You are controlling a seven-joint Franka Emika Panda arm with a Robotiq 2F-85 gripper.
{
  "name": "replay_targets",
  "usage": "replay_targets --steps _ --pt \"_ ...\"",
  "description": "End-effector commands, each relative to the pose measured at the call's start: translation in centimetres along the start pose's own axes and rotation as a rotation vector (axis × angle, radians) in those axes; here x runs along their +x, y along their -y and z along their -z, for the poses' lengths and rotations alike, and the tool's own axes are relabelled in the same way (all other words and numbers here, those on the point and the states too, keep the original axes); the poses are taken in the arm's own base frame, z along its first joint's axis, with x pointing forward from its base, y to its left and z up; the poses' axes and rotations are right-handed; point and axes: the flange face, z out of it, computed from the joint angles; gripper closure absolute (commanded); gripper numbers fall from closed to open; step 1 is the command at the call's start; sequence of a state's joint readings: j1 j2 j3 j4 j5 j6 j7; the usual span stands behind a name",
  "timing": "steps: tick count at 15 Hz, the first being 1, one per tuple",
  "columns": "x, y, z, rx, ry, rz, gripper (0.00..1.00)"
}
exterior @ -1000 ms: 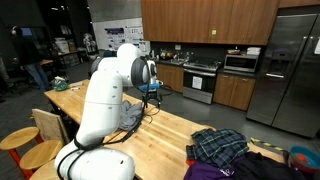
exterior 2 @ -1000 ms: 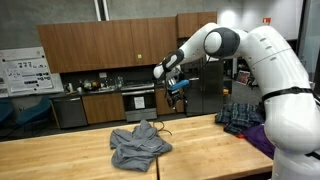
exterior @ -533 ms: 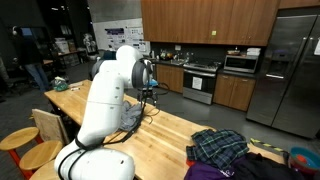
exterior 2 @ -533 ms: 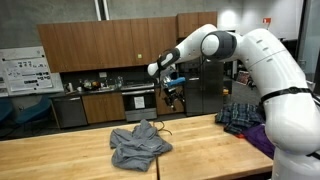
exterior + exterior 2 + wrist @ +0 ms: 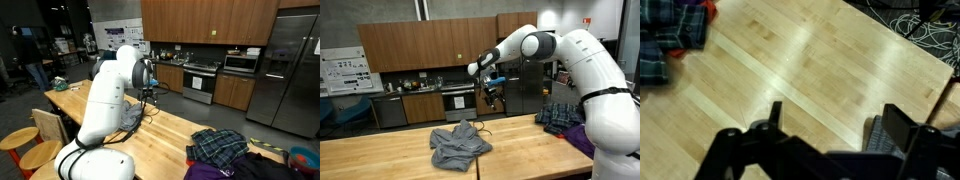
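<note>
The end effector point(image 5: 492, 92) hung with its jaws spread wide and empty, high above the crumpled grey cloth garment point(image 5: 458, 145) lying on the light wooden table point(image 5: 370, 155).

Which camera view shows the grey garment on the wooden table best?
An exterior view shows the whole grey garment crumpled on the table, unobstructed. In an exterior view, the robot arm hides most of the garment. The wrist view shows at most a grey edge near the bottom.
</note>
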State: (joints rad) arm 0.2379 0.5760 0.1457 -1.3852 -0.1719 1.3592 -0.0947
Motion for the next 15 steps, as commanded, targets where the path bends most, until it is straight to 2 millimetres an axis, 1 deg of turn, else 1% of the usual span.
replay_targets --steps 1,4,6,10,12,15 --pt "0.0 0.0 0.1 0.0 0.001 0.0 0.0" --pt "0.0 0.0 0.1 0.0 0.001 0.0 0.0" --pt "0.3 0.5 0.1 -0.004 -0.023 0.026 0.0" --pt "1.4 2.4 0.0 -0.055 -0.125 0.231 0.0" --pt "2.1 3.3 -0.4 -0.09 -0.164 0.319 0.0" --pt "3.1 4.5 -1.6 -0.182 -0.179 0.442 0.0"
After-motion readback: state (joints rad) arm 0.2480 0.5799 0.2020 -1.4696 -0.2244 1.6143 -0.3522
